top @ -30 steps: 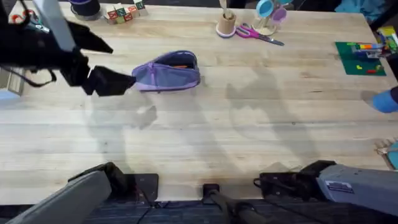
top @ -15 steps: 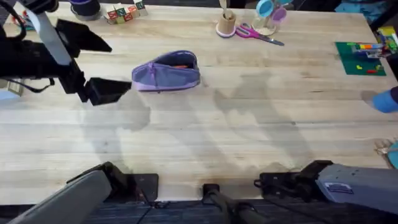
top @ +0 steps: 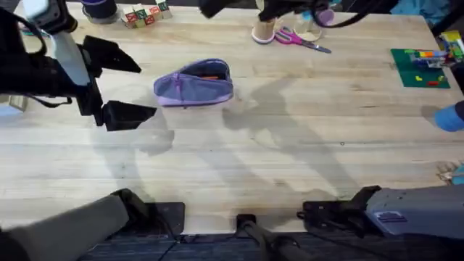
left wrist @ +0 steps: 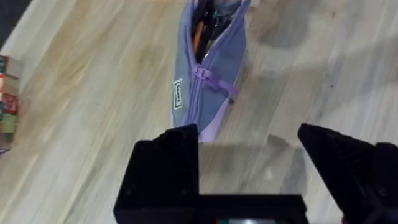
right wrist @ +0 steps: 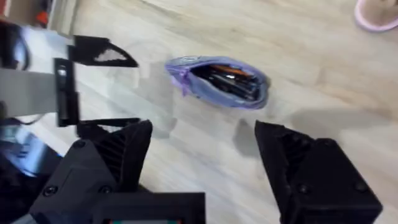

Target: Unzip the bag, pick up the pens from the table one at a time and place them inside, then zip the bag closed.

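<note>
The table (top: 290, 167), a pale plank tabletop, carries the work. The bag (top: 194, 82), a lavender pouch with a grey panel, lies flat toward the far edge, left of centre, its long axis roughly parallel to that edge. Its zipper is partly open: dark pens (right wrist: 227, 79) and something orange lie inside the mouth. No loose pen is evident on the bare wood, so the filling step appears complete and closing appears to remain.

The left gripper (top: 122, 85) hovers just off the pouch's left end, fingers spread wide and empty, not touching the fabric. The right gripper (right wrist: 202, 158) is raised above the table and looks down on the pouch, its fingers likewise apart and holding nothing.

Handling, as judged: the pouch is soft, light and likely to slide or crumple when the zipper is dragged, so one end should be pinned while the other arm pulls. The purple zipper pull (left wrist: 214, 81), a small loose tab lying toward the pouch's left end, is the natural hold; it is thin and floppy and calls for a fine pinch.

Scissors (top: 299, 40) and a small cup (top: 264, 29) stand near the far edge, well apart from the pouch; coloured blocks (top: 143, 13) sit toward the far left corner.
</note>
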### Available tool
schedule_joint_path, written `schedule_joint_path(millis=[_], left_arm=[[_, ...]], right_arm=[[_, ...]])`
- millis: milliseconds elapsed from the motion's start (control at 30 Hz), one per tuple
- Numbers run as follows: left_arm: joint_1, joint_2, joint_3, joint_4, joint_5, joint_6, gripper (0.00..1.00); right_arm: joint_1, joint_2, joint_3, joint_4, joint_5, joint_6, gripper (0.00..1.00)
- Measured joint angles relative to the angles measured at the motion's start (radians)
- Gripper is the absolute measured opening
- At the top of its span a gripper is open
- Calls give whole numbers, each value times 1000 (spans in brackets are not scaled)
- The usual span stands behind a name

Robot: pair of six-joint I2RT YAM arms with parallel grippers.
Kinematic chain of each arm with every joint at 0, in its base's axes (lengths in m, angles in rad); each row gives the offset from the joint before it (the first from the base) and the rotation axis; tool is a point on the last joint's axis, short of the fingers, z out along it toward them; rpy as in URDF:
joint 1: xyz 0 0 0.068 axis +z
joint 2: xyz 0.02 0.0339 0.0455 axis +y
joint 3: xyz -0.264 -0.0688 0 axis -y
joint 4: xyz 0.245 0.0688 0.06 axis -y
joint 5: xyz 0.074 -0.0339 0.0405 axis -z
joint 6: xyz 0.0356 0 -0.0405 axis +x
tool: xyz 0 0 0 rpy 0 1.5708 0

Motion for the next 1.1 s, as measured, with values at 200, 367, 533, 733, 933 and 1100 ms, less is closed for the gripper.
schedule_joint_path(millis=[200,367,533,733,933,1100], left_arm=[[55,116,0,-31,50,125,994],[91,180,0,-30,68,171,994],[95,219,0,-29,73,187,992],[95,222,0,-28,76,192,993],[95,222,0,-28,75,192,993],[95,222,0,-28,75,192,993]], right_arm=[[93,8,-54,49,54,128,996],[164,11,-114,137,83,164,995],[199,11,-203,241,91,223,996],[226,12,-310,351,99,309,995],[279,45,-333,388,118,349,996],[314,91,-337,392,146,388,996]])
